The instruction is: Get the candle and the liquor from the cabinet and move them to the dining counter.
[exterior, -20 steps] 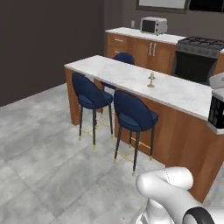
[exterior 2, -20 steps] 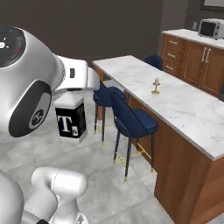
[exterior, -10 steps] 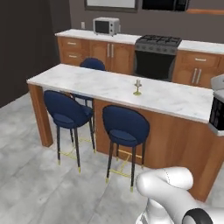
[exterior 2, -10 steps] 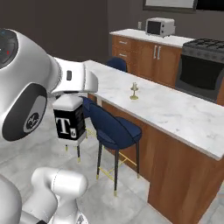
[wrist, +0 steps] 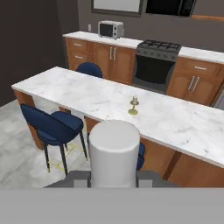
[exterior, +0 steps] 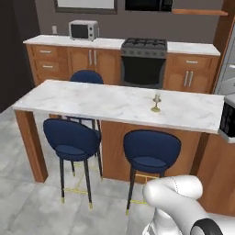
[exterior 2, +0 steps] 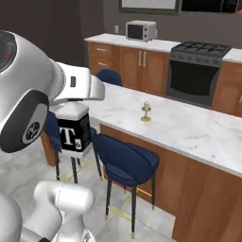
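Left base view: candle (exterior: pixel 156 103) standing upright on the counter (exterior: pixel 92 98), already delivered by the look of it. Two navy stools (exterior: pixel 71 140) tucked under the near edge, a third behind. Stove (exterior: pixel 143 62) and microwave (exterior: pixel 83 30) along the back wall. Dark edge of the liquor (exterior: pixel 228 120) at the right border.

Right base view: liquor (exterior 2: pixel 73 132) hanging below the hand, black label with white "T" facing out, carried upright, probably so it can be set down on its base. Fingers (exterior 2: pixel 75 109) hidden behind the bottle's pale top; clamped on it, judging by the bottle hanging clear of any support. Counter (exterior 2: pixel 189 132) ahead of the fingers, candle (exterior 2: pixel 146 112) well beyond them.

Hand view: bottle's pale neck (wrist: pixel 113 153) upright between the fingers, closed on either side. Candle (wrist: pixel 134 106) straight ahead, past the neck, on the counter (wrist: pixel 65 87). Bare marble around it, room enough for the bottle beside it.
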